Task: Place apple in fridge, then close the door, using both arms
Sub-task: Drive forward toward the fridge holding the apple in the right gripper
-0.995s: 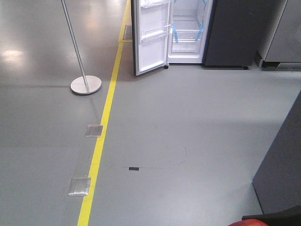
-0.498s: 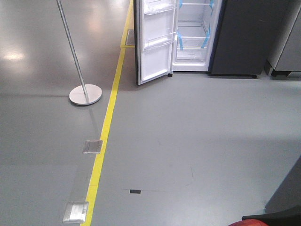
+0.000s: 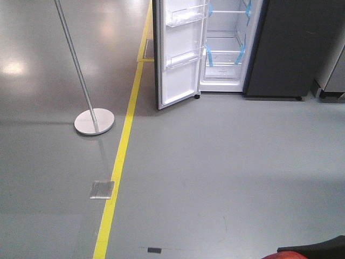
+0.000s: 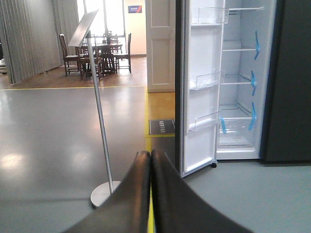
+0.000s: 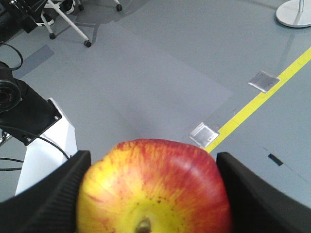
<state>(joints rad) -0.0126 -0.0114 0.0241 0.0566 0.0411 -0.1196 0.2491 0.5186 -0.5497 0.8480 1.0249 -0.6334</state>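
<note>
**A:** Where is the apple (image 5: pixel 153 187)?

**B:** Your right gripper (image 5: pixel 154 196) clamps it between two black fingers (image 5: pixel 51 194), with the grey floor (image 3: pixel 215 162) beyond.

**A:** And your left gripper (image 4: pixel 149 162)?

**B:** Pressed together, holding nothing. The fridge (image 3: pixel 280 48) stands well ahead, its door (image 3: pixel 178 59) swung wide open.

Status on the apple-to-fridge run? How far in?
Done: the apple is gripped in the right gripper. In hand: carrying it to the fridge, which stands across the floor ahead, its door wide open. Left: place the apple inside, then shut the door. The left gripper is shut and empty.
</note>
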